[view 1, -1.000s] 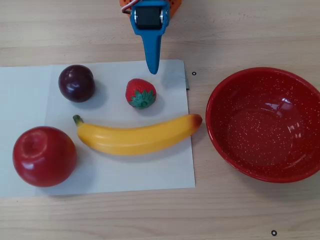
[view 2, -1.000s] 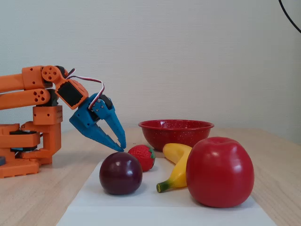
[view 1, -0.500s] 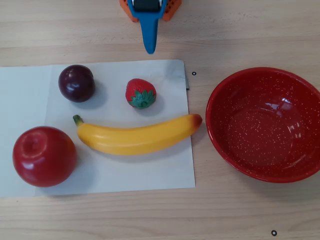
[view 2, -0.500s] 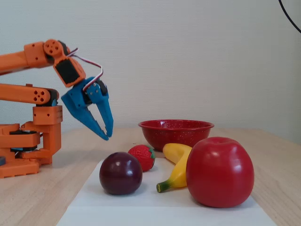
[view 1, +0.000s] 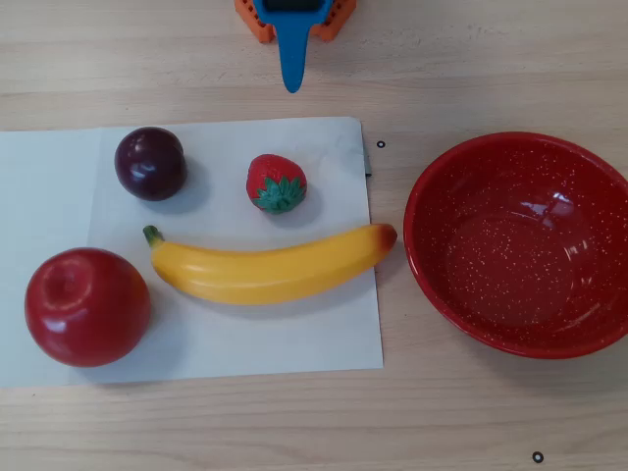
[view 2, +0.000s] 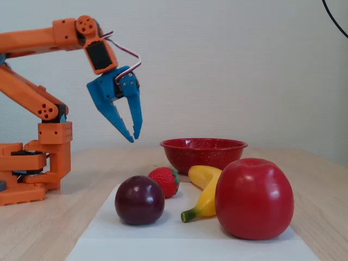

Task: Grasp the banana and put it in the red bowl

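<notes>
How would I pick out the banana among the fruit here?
On the white paper sheet left of the red bowl in the overhead view, the banana lies below the strawberry. It is the only long, curved, yellow fruit.

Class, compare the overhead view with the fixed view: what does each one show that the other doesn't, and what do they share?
Only the overhead view shows the banana's full length on the paper sheet, and the red bowl's empty inside.

Only the fixed view shows the orange arm and base, and the gripper raised well above the table, its jaws slightly parted and holding nothing.

Both show the apple, plum, strawberry, banana, bowl and blue gripper.
</notes>
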{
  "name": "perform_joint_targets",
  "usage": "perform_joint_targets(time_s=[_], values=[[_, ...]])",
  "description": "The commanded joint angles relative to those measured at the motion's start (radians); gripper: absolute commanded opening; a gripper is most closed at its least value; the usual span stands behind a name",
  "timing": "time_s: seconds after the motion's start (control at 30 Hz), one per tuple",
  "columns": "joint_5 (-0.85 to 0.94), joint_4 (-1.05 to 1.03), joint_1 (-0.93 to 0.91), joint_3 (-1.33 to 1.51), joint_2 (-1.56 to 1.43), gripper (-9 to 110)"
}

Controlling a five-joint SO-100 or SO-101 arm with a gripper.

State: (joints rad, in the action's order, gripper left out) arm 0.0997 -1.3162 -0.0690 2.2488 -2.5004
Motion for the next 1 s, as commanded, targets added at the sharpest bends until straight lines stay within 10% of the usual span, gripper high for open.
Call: perform_joint_targets(time_s=[0.0,0.97], values=[[-0.026,-0.026,0.06,-0.152,0.035,0],[-0.069,-0.216,0.103,-0.862,0.807,10]])
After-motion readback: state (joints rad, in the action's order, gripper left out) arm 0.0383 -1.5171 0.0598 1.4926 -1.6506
